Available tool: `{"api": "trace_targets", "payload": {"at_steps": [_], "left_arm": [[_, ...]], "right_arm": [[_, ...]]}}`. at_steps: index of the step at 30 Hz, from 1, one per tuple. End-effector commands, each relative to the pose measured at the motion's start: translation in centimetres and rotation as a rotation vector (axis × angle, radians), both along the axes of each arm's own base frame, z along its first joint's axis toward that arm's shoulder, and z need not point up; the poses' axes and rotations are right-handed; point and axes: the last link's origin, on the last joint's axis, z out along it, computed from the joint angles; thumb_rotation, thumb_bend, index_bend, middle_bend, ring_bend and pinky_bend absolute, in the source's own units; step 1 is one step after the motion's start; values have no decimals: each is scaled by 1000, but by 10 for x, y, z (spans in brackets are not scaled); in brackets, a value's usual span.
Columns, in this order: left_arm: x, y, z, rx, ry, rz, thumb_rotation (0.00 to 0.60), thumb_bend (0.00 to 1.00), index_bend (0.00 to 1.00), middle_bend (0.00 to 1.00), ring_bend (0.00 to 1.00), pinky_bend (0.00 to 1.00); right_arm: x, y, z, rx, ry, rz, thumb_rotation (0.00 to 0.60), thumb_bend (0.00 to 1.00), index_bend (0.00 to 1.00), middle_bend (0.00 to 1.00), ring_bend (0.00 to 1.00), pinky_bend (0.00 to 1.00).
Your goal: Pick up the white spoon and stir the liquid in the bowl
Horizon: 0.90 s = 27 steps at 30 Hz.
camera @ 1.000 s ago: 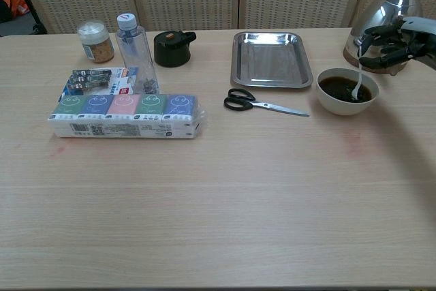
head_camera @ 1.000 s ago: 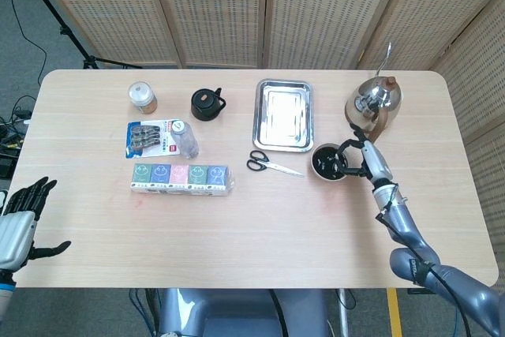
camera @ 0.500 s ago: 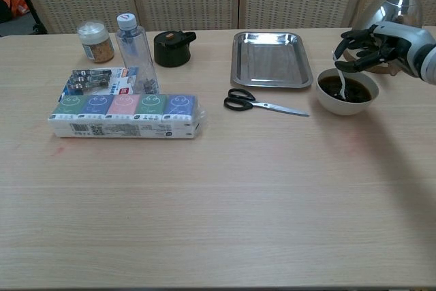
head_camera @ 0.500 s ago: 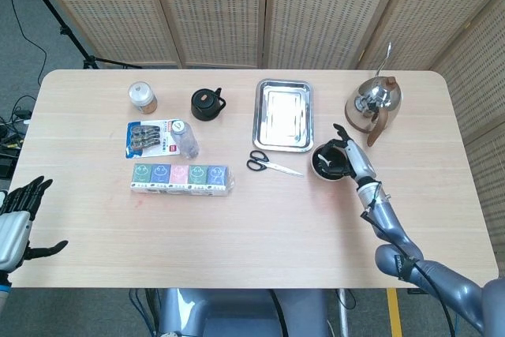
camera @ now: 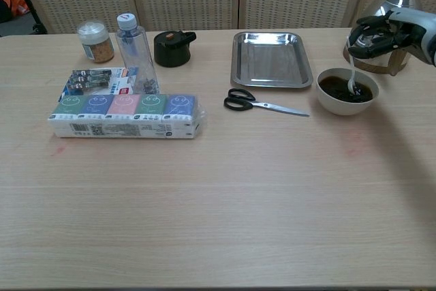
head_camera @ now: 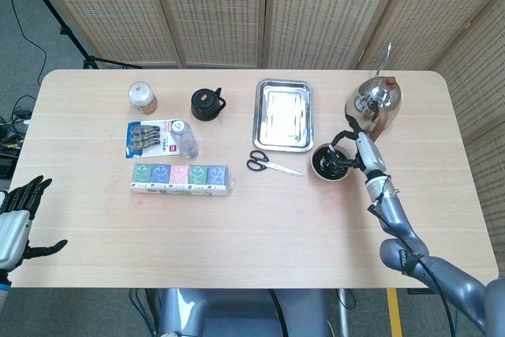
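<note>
The slim white spoon (camera: 351, 73) stands with its tip in the dark liquid of the round white bowl (camera: 345, 102), grasped by the right hand (camera: 382, 33). Shiny kettle (head_camera: 374, 101) at 1 o'clock, scissors (camera: 262, 103) at 9. The left hand (head_camera: 17, 221) hangs released off the table's (camera: 218, 202) near-left edge, fingers spread.

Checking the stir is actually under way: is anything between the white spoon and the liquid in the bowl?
Nothing visible. The right hand holds the white spoon by its upper end, and its lower end already dips into the dark liquid in the bowl. The kettle stands behind, out of the way.
</note>
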Motion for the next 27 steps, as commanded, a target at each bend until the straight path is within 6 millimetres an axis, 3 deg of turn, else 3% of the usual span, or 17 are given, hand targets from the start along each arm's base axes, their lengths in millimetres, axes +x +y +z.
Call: {"api": "trace_targets", "payload": {"at_steps": [1,6,9,11,13,16,25,27], "left_arm": [[0,0,-1,-1,2,0,600,0,0,0,0,0],[1,0,-4,-9,9,-2,600,0,0,0,0,0],[2,-1,-4,-10,10,-4,600,0,0,0,0,0],[2,-1,-4,-9,10,-4,600,0,0,0,0,0],[2,-1,-4,-8,10,-4,600,0,0,0,0,0],[2,-1,-3,-6,8,-4,600,0,0,0,0,0],[1,-2,-2,-5,2,-7,600,0,0,0,0,0],[2,-3,-2,-7,1,-13,600,0,0,0,0,0]], "right_arm": [[-9,9,6,5,22,8,600,569,584,0,0,0],[-10,19,9,45,25,34,600,511,584,0,0,0],[-8,22,8,70,38,56,600,249,514,0,0,0],[-5,24,7,83,49,73,600,57,388,0,0,0],[-3,24,8,86,52,81,600,3,283,0,0,0],[1,25,9,85,51,90,600,0,194,0,0,0],[10,30,22,58,64,133,600,0,190,0,0,0],[9,33,37,7,166,198,600,0,190,0,0,0]]}}
